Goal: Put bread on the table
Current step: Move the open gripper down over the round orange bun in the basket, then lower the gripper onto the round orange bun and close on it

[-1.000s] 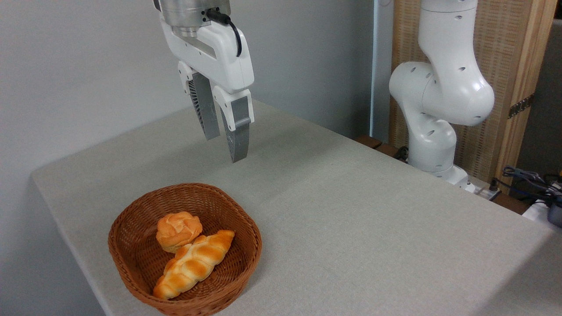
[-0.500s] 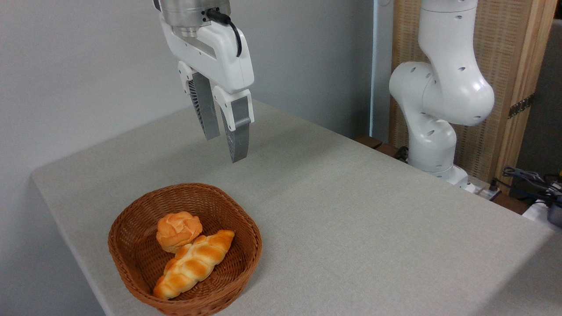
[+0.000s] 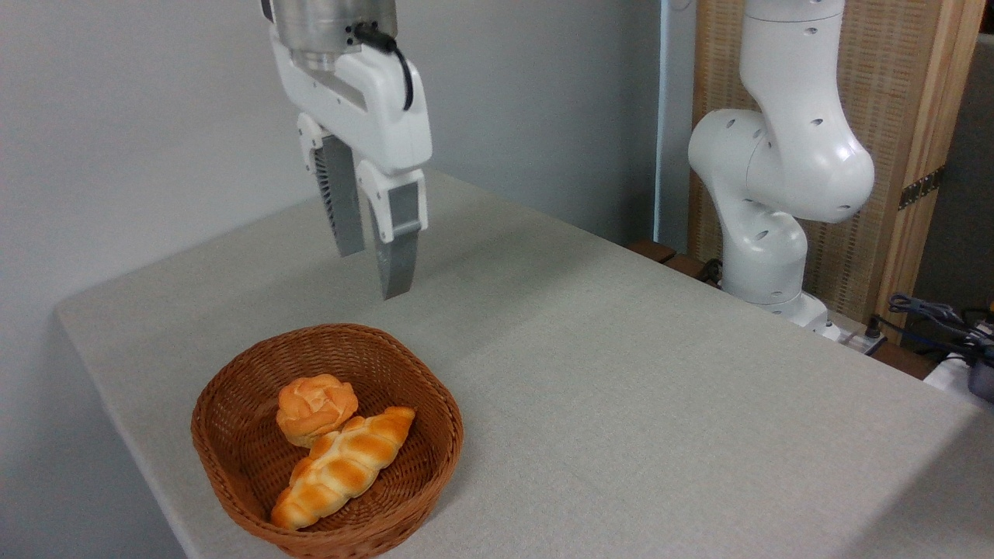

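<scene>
At the desk's near left corner I note the wicker basket [image 3: 233,458]. Inside it the bread [image 3: 316,408], a small round bun, sits toward the back, touching the braided loaf [image 3: 343,467] lying in front of it. Neither has shifted since the earlier frame. The desk [image 3: 621,404] cloth beyond is bare. Above the basket's far rim I see the tool [image 3: 374,273], released, fingers apart and holding nothing; it has moved left and slightly nearer the basket. The arm's base [image 3: 769,225] stands at the far right edge.
</scene>
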Controlling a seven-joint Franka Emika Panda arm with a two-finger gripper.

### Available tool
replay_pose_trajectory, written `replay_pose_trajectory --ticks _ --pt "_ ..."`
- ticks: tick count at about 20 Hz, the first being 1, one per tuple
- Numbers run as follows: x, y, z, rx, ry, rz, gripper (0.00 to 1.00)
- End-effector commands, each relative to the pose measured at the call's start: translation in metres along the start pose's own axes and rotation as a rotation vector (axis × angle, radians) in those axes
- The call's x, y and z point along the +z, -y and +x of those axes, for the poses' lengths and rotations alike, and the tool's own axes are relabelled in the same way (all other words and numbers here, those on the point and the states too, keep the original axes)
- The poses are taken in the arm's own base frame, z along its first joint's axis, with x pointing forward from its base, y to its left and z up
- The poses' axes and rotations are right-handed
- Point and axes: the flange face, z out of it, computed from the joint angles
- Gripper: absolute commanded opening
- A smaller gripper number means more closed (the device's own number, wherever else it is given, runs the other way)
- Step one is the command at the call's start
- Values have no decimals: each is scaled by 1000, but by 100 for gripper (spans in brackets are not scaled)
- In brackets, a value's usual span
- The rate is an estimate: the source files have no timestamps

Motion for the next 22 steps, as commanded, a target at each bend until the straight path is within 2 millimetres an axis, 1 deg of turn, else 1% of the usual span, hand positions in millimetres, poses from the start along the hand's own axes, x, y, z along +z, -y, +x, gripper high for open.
replay_pose_trajectory --ticks 1,3,7,12,14,16,19,22 --pt "28 -11 19 18 -67 22 100" --pt "51 -14 26 28 -86 42 100" --pt "90 -25 35 83 -99 71 100" --pt "130 -24 36 183 -108 100 100" --pt "146 -31 46 208 -104 90 100" --pt "159 -31 50 213 -112 99 100" --pt "176 -36 59 238 -106 98 100" --pt "186 -41 65 256 -101 97 100"
